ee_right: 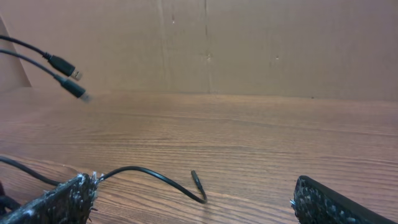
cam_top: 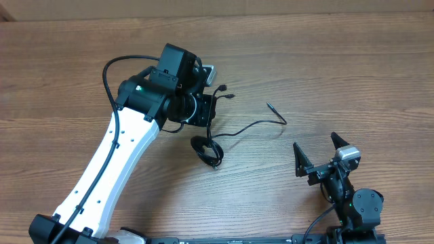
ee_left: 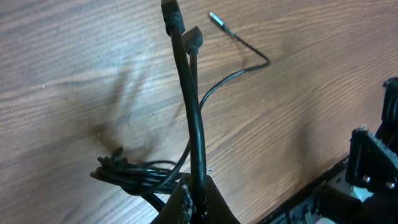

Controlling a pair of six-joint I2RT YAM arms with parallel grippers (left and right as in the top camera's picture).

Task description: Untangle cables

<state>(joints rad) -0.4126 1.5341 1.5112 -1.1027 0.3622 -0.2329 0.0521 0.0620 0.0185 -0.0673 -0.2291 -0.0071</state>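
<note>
Fingers (ee_left: 211, 208) shut on the cables (cam_top: 207, 150) at our left gripper (cam_top: 209, 110) — wide apart and empty at our right gripper (cam_top: 314, 141).
Overhead, we see the left gripper clamped on both cords over the wooden table (cam_top: 352, 61): 2 plug ends (cam_top: 224, 91) poke out just past it, a bunch lies on the wood near it, and 1 loose tail (cam_top: 274, 112) runs toward the right gripper, which stands well apart. From the left wrist, the closed fingers pinch the 2 cords, which rise to the plugs (ee_left: 174, 15), with the bunch (ee_left: 124, 173) resting beside them. From the right wrist — both fingers (ee_right: 59, 202) sit at the frame's sides with nothing held, the tail's end (ee_right: 198, 183) lies on the table ahead, seen between them, and the 2 plugs (ee_right: 65, 65) hang in the air at upper left.
</note>
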